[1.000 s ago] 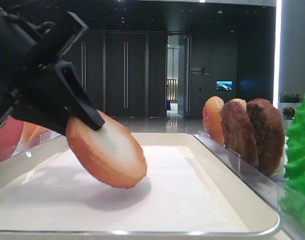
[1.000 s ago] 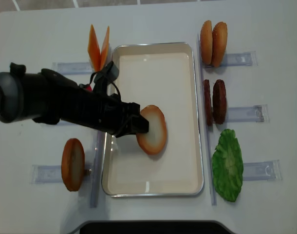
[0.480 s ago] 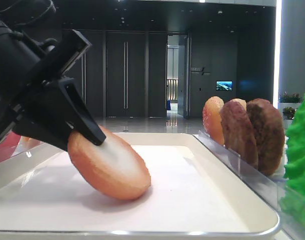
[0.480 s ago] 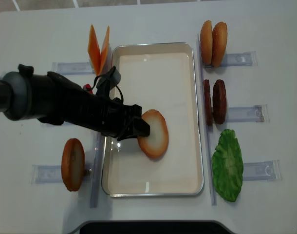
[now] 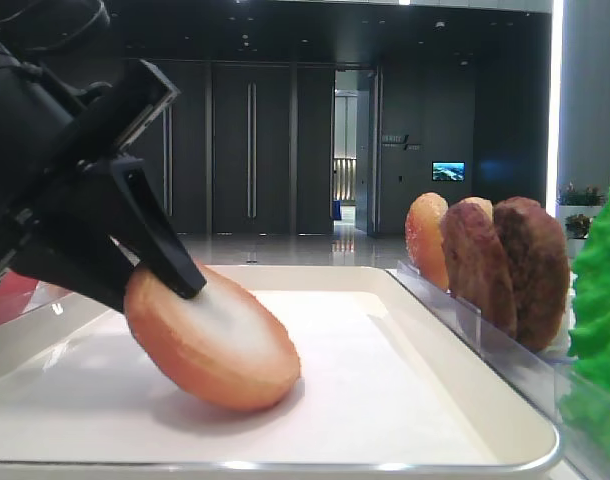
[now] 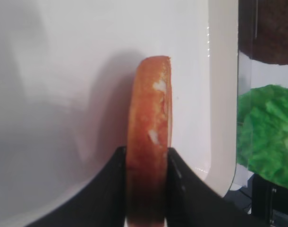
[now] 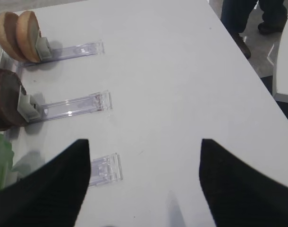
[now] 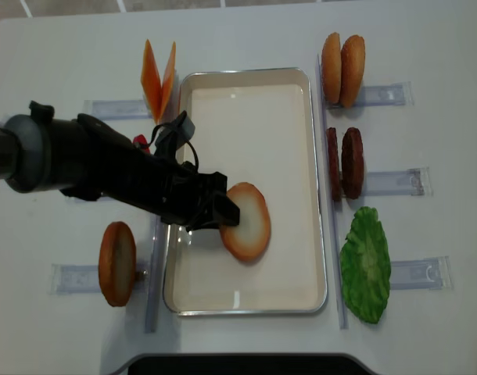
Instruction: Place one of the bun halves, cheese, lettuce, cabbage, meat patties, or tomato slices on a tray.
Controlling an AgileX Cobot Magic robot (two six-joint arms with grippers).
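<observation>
Resting tilted in the tray (image 8: 309,187), a bun half (image 8: 249,222) sits gripped by the left claw (image 8: 223,211).

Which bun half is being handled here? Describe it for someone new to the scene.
Find the large white rectangular tray mid-table. Inside it, the round golden-brown bun half leans tilted, pale cut face up, pinched by the left gripper. The other buns stand outside the tray in clear holders.

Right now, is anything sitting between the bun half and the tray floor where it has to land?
Nothing visible. The bun half is tilted with its lower edge already on the bare tray, held by the left end effector.
</observation>
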